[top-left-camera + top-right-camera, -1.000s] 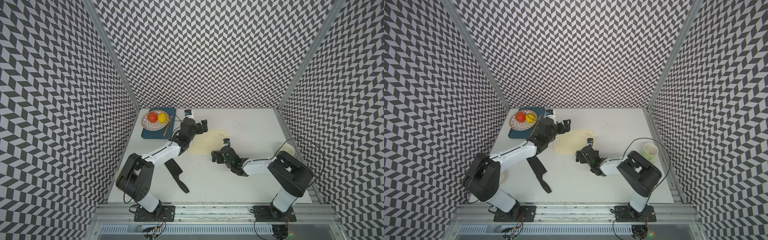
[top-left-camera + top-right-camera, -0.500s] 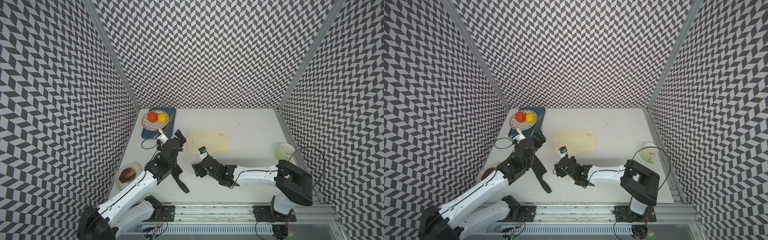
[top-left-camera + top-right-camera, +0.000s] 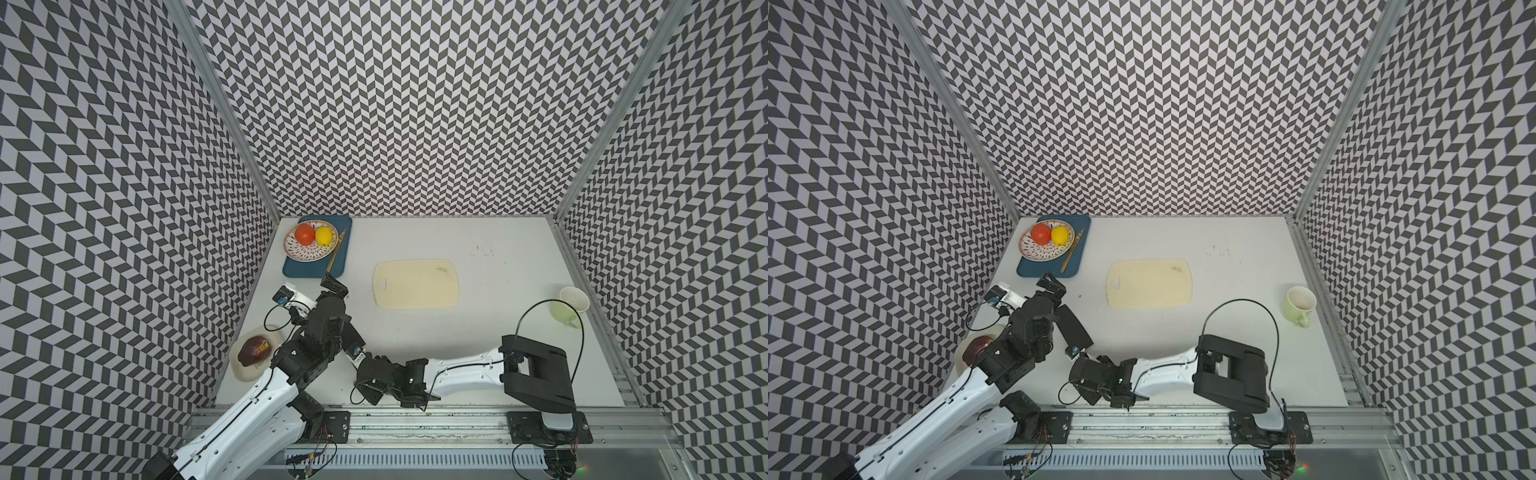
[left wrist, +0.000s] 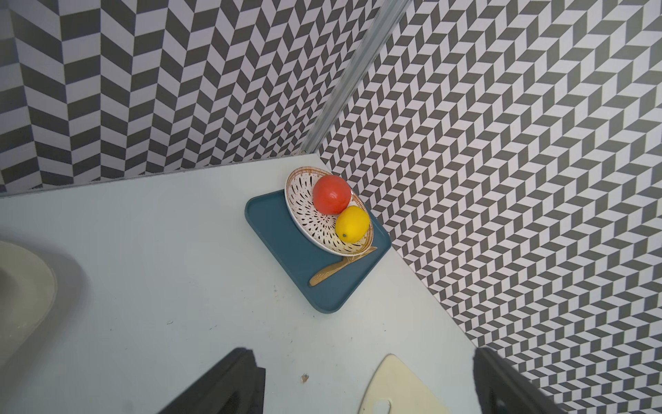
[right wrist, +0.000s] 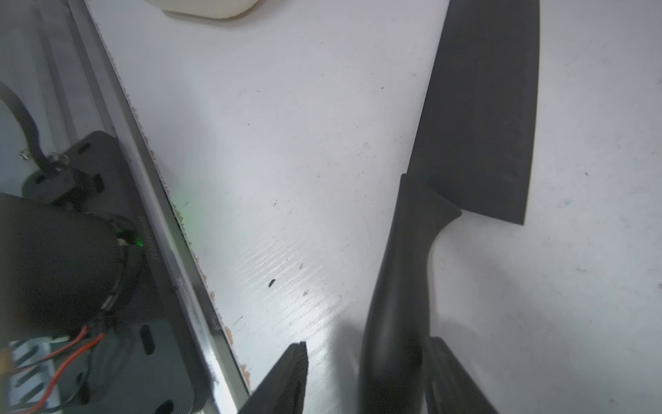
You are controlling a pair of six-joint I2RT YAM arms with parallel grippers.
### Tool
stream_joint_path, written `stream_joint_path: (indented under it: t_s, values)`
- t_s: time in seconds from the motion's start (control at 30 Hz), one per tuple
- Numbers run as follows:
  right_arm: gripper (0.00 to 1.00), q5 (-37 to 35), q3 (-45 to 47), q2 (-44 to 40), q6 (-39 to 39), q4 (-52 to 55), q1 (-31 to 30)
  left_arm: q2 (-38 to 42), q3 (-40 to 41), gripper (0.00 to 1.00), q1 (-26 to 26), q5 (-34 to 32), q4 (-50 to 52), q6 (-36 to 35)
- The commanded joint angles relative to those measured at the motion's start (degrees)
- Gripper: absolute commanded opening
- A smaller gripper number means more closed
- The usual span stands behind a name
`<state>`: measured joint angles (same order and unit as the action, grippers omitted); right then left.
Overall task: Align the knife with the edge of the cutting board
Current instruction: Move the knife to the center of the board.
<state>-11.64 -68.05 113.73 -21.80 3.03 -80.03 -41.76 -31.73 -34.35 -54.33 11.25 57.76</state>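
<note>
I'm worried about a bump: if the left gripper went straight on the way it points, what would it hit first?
Probably the patterned back wall; the left gripper points nearly level and would likely pass above the blue tray.

Bowl [image 4: 308, 215] with 2 fruits [image 4: 331, 194] on blue tray [image 4: 286, 247]; cutting board [image 4: 401, 389] corner nearby.

A robotics lab cell: chevron-patterned walls [image 3: 374, 104], aluminium base rail [image 3: 415, 420], white tabletop [image 3: 490, 332].

Knife [image 5: 480, 107] handle butt off-frame
</note>
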Motion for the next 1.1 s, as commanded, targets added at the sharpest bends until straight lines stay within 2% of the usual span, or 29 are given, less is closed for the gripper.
stream_joint_path:
  t_s: [0.0, 0.07, 0.13, 0.33, 0.57, 0.83, 1.0, 1.07]
  values:
    - [0.47, -0.14, -1.95, 2.35, 0.57, 1.16, 0.66, 1.15, -0.87, 1.00, 0.21, -1.23, 0.48, -0.13]
    - [0.44, -1.46, -2.08, 3.38, 0.52, 1.70, 0.73, 1.42, -0.42, 1.00, 0.16, -0.62, -0.63, -0.80]
    - [0.37, -2.65, -1.53, 3.79, 0.19, 2.35, 1.04, 1.27, -0.26, 1.00, 0.19, -0.22, -1.12, -1.13]
    - [0.28, -3.30, 4.32, -0.32, -0.81, 0.58, 2.65, -0.13, -0.24, 1.00, 0.18, 1.57, -1.66, -1.20]
    - [0.27, -4.82, 13.01, -8.09, -1.89, 1.47, 4.56, -2.33, 0.69, 1.00, 0.19, 5.04, -3.68, -0.62]
    - [0.31, -2.05, 20.65, -15.59, -3.01, 4.05, 5.53, -5.96, 0.72, 1.00, 0.25, 7.26, -4.11, 0.07]
    - [0.51, 0.24, 18.47, -15.00, -2.42, 8.42, 7.14, -7.42, 1.47, 1.00, 0.80, 7.96, -4.18, 1.44]
    - [0.56, 1.38, 15.97, -14.71, -1.35, 11.20, 7.87, -7.82, 0.99, 1.00, 1.10, 8.46, -3.79, 1.41]
